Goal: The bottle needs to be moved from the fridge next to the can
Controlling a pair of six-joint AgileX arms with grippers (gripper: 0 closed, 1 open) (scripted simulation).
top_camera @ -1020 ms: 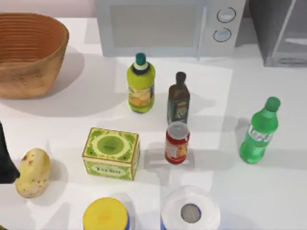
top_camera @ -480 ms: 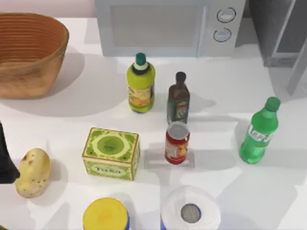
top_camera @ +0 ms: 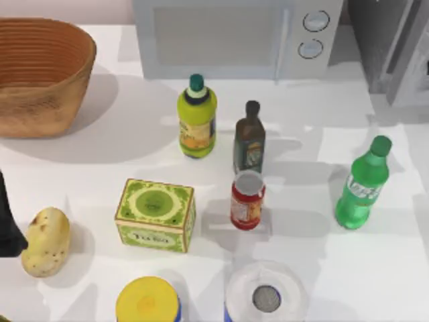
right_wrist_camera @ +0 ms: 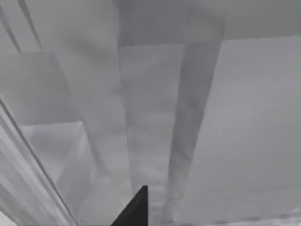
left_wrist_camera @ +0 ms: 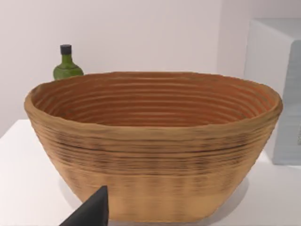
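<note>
I use the small red cylindrical can (top_camera: 247, 200) with its plain silver top as my landmark; it stands upright near the middle of the white table (top_camera: 100, 161). The bright green translucent plastic bottle (top_camera: 362, 184) with green cap and pale label band stands upright on the table well to the right of the can, out in the open, with bare table between them. The large grey metallic fridge (top_camera: 392, 43) sits in the corner beyond the bottle, far to the upper right of the can, its pale door frame angled outward.

Just behind the can stands a small dark brown glass bottle (top_camera: 249, 138), and left of that a yellow-green bottle with a dark teal cap (top_camera: 197, 118). Left of the can sits a green printed box (top_camera: 155, 215); in front of the can is a white roll with a grey centre (top_camera: 266, 294).

My left arm (top_camera: 8, 221) is a dark shape at the table's left edge, far left of the can. Its wrist camera faces a woven brown basket (left_wrist_camera: 155, 146), with one dark fingertip (left_wrist_camera: 91, 212) showing. My right wrist camera looks at grey fridge panels, with one dark fingertip (right_wrist_camera: 134, 209) in view. For both grippers, I cannot tell how the fingers stand.
</note>
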